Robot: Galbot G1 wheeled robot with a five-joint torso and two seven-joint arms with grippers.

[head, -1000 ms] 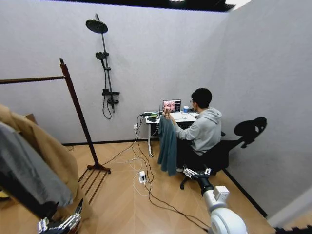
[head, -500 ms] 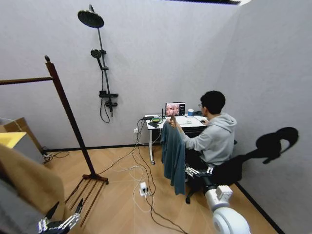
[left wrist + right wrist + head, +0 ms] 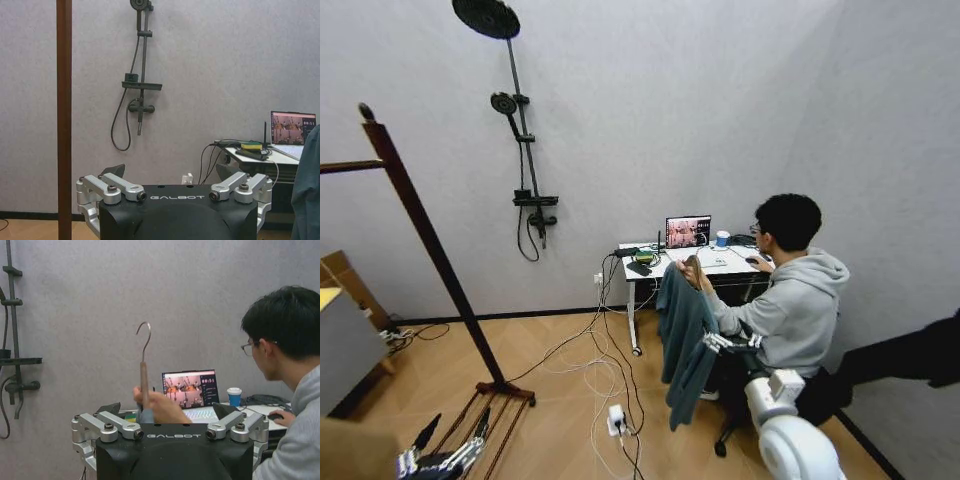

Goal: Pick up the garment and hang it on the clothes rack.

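The garment [image 3: 682, 330], a dark teal jacket on a wooden hanger with a metal hook [image 3: 145, 340], hangs in front of a desk; a seated person's hand [image 3: 160, 407] grips the hanger's neck. My right gripper [image 3: 730, 342] is open, level with the jacket's middle and right beside it; in the right wrist view the hanger sits ahead of the open right gripper [image 3: 167, 411]. The clothes rack [image 3: 430, 250] stands far left, and its post [image 3: 64, 115] is close to my left gripper [image 3: 171, 175]. That left gripper [image 3: 453, 425] hangs low and open, holding nothing. The jacket's edge [image 3: 307, 190] also shows.
A black shower stand [image 3: 520, 170] is fixed to the back wall. The person sits at a white desk [image 3: 650, 268] with a laptop [image 3: 688, 232]. Cables and a power strip [image 3: 616, 415] lie on the wood floor. A box [image 3: 340, 330] sits at far left.
The whole head view has shifted as the camera moved: the rack slid left, the coats at lower left mostly left the picture, and the person and jacket look larger and nearer.
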